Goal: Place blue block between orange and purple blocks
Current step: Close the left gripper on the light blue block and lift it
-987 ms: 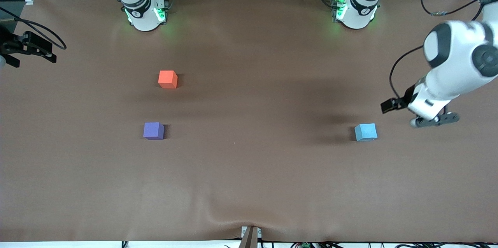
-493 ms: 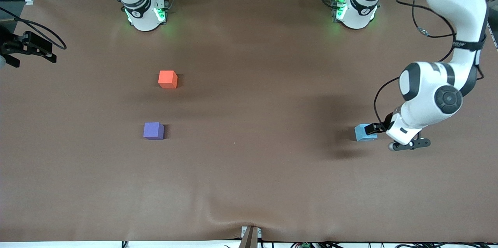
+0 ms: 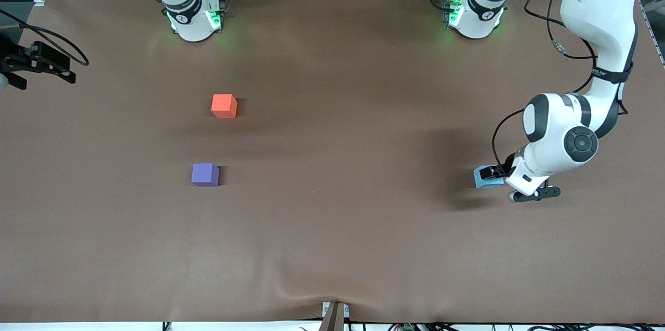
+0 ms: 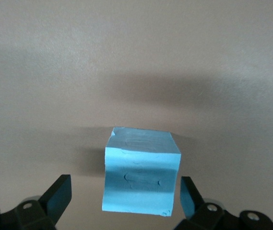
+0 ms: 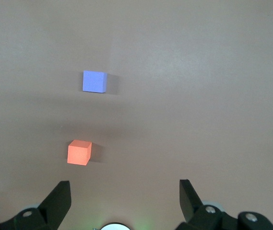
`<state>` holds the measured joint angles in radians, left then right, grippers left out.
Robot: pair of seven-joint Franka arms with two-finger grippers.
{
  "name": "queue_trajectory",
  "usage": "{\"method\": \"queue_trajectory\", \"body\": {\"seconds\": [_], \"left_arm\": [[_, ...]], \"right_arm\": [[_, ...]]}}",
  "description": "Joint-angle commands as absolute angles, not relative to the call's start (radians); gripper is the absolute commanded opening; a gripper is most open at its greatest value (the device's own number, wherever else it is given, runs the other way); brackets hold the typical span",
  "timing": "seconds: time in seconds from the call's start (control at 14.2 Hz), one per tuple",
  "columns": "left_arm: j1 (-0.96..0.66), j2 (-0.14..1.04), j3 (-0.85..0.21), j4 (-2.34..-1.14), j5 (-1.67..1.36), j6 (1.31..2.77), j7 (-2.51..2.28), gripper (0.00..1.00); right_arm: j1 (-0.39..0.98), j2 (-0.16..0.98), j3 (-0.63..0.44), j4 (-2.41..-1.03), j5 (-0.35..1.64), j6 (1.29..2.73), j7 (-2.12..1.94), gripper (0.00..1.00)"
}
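The light sky-blue block point(image 3: 484, 177) sits on the brown table toward the left arm's end. My left gripper point(image 3: 497, 175) is low over it and open. In the left wrist view the blue block point(image 4: 141, 175) stands between the two fingers point(image 4: 58, 195), with a gap on each side. The orange-red block point(image 3: 224, 105) and the violet-purple block point(image 3: 205, 174) sit apart toward the right arm's end, the purple one nearer the front camera. My right gripper point(image 5: 124, 194) is open and empty, waiting high over the table, with the orange block point(image 5: 79, 152) and purple block point(image 5: 94, 81) below it.
The brown mat point(image 3: 337, 206) has a wrinkle at its front edge near a small bracket point(image 3: 334, 314). The black thing point(image 3: 36, 63) with a cable at the left edge of the front view is my right gripper. Both arm bases point(image 3: 193, 16) stand along the back edge.
My left arm has swung in toward the blue block and come down, so its open fingers now straddle the block. The blocks and the right arm have not moved.
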<state>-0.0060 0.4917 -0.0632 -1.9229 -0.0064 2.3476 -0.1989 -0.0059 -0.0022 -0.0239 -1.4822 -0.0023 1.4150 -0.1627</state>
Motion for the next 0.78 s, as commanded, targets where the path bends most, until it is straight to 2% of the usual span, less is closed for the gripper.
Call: {"method": "queue_trajectory", "body": {"seconds": [0.0, 0.56, 0.63, 0.7], "left_arm": [[-0.005, 0.491, -0.069, -1.933, -0.008, 2.372, -0.213, 1.0], [-0.014, 0.547, -0.069, -1.93, -0.009, 2.424, -0.215, 1.0], [-0.014, 0.56, -0.069, -1.93, -0.008, 2.434, -0.215, 0.83], [-0.017, 0.561, -0.069, -1.93, -0.008, 2.436, -0.215, 0.46]], "right_arm": [[-0.006, 0.008, -0.023, -1.457, 0.015, 1.396, -0.149, 1.0], [-0.006, 0.008, -0.023, -1.457, 0.015, 1.394, -0.15, 1.0], [-0.006, 0.008, -0.023, -1.457, 0.015, 1.394, -0.149, 1.0], [-0.005, 0.008, -0.023, -1.457, 0.015, 1.394, -0.15, 1.0]]}}
